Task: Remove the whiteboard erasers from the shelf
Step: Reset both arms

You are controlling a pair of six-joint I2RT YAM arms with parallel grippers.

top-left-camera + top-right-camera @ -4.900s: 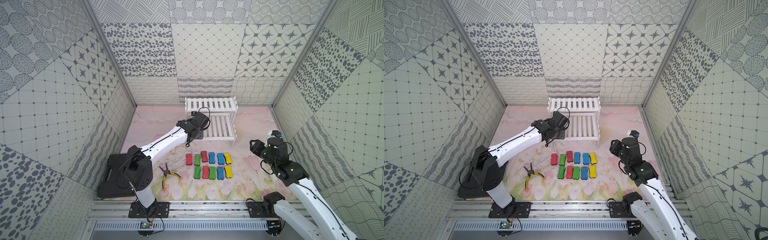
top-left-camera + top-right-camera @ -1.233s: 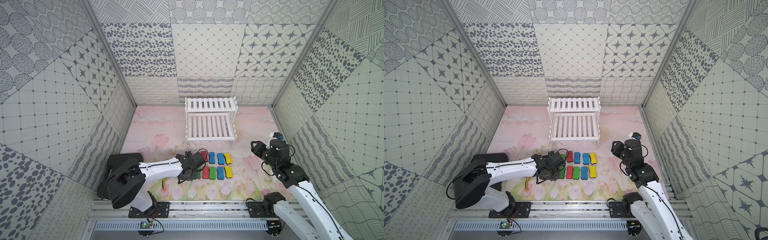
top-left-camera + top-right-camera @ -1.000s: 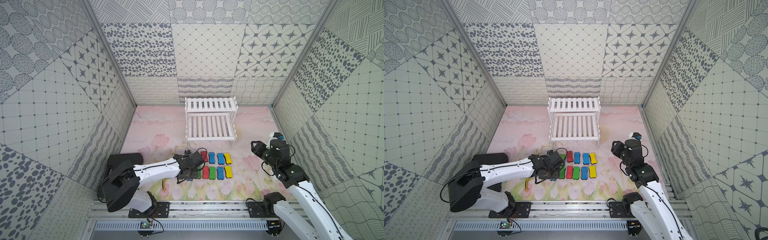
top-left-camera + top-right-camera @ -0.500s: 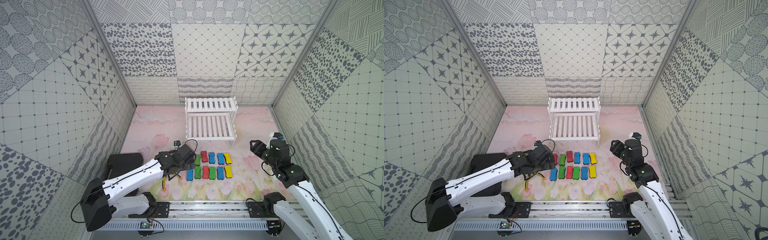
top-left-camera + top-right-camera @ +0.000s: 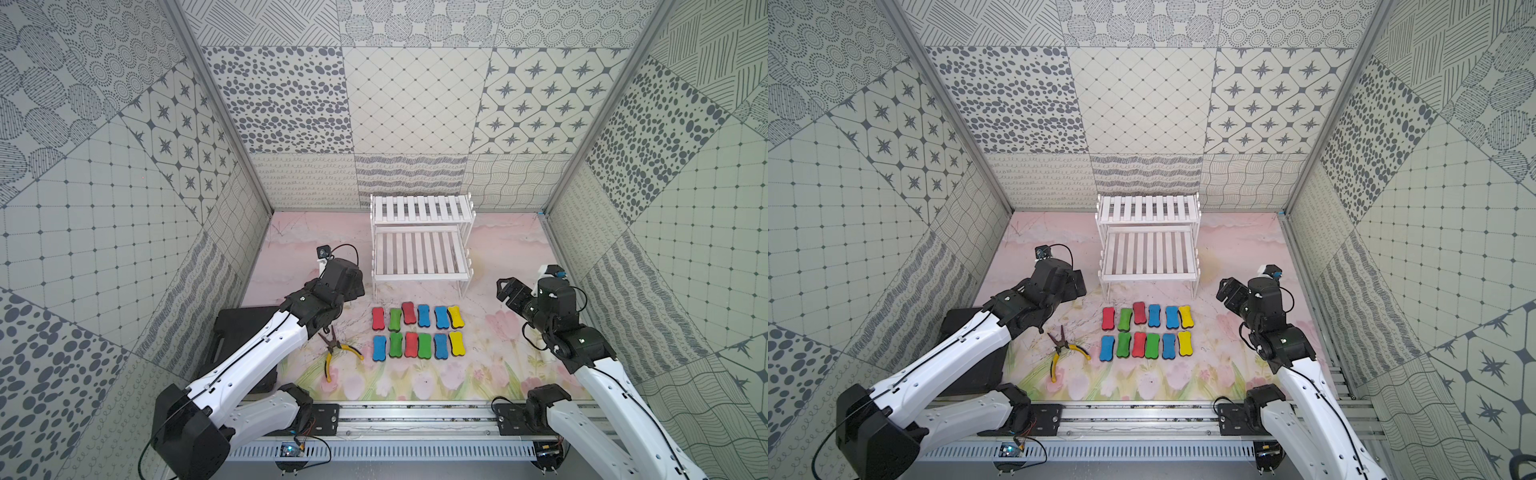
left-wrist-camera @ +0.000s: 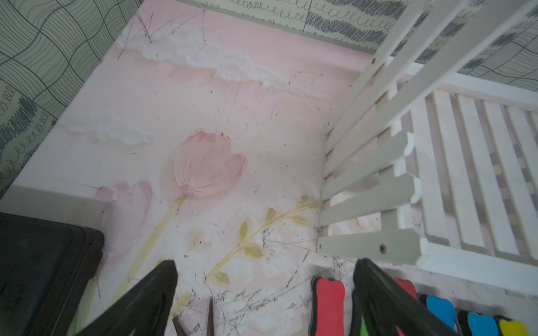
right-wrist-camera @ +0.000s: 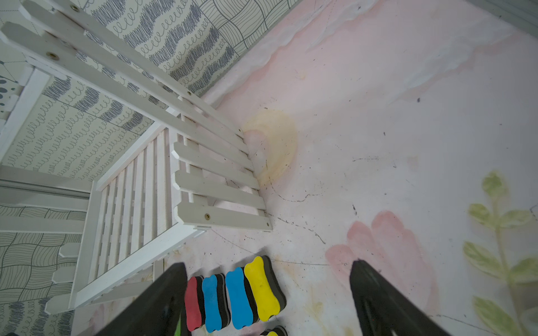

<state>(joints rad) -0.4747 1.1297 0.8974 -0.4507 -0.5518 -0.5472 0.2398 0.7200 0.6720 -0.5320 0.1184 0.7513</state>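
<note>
Several whiteboard erasers [image 5: 417, 332] [image 5: 1146, 330] with red, green, blue and yellow tops lie in two rows on the table in front of the shelf [image 5: 419, 249] [image 5: 1148, 249]. Both tiers of the white slatted shelf are bare. My left gripper [image 5: 353, 291] [image 6: 266, 279] hangs open and empty, left of the shelf's front leg. A red eraser [image 6: 329, 302] shows just inside one of its fingers. My right gripper [image 5: 505, 291] [image 7: 267, 270] is open and empty, right of the rows. A yellow eraser [image 7: 262, 288] lies below it.
Yellow-handled pliers [image 5: 338, 353] [image 5: 1065, 347] lie left of the near eraser row. A black case [image 5: 241, 332] [image 6: 43, 276] sits under my left arm by the left wall. The patterned walls close in on three sides.
My left gripper opened, left a blue eraser at the left end of the near row, then rose and drew back toward the shelf's left side. The right arm stayed in place.
</note>
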